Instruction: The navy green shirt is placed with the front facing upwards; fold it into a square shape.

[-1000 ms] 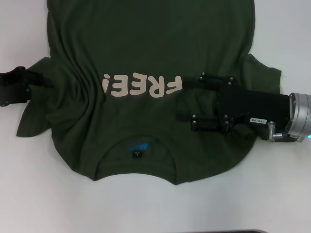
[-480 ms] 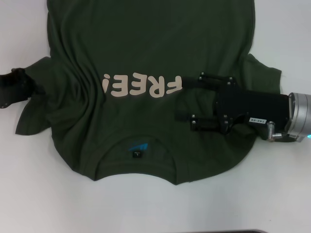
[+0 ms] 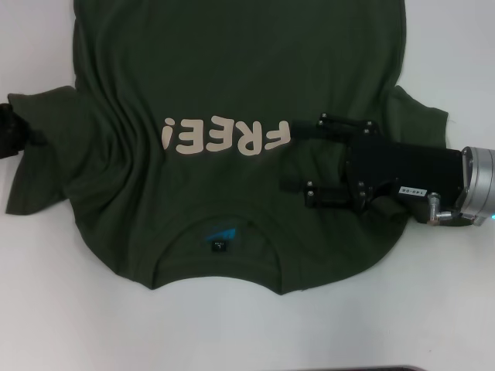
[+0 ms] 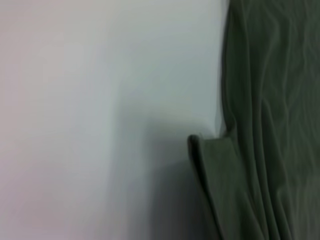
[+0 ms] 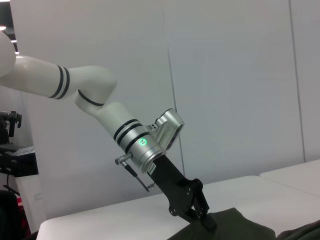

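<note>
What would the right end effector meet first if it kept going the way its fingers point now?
The right end effector points toward the robot's left across the navy green shirt. Straight on, it would pass over the cream "FREE!" lettering and meet the left arm first; how high it rides above the cloth is unclear.

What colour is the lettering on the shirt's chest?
Cream, on the dark green shirt; the lettering shows best in the head view.

Smooth white matte tabletop [image 3: 232, 332] fills the head view, a dark edge [image 3: 371, 369] at its near border; plain pale grey wall panels [image 5: 230, 90] with vertical seams rise behind; black equipment [image 5: 15, 160] stands at one side
</note>
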You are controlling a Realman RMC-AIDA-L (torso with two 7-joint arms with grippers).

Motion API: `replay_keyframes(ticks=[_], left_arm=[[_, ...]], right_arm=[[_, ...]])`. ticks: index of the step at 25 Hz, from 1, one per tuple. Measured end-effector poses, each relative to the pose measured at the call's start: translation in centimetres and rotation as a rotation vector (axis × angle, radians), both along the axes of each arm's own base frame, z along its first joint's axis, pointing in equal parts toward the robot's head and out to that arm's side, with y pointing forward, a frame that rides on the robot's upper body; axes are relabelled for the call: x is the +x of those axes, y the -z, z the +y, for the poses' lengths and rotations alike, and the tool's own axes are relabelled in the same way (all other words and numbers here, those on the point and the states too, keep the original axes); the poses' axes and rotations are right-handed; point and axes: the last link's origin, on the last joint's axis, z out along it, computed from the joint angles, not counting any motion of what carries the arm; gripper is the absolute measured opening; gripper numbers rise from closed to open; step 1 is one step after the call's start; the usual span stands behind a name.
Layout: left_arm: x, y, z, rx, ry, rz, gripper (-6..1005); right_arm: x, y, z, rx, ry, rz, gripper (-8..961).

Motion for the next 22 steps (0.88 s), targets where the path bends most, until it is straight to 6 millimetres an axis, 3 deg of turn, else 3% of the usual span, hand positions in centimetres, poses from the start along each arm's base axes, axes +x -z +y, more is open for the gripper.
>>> replay_keyframes(ticks=[22], left_arm=[[0.6,-4.8,2.4,0.037,0.017,0.106,4]], right_arm=[[0.0,0.0,0.0,-0.008,0.003,0.000,823]])
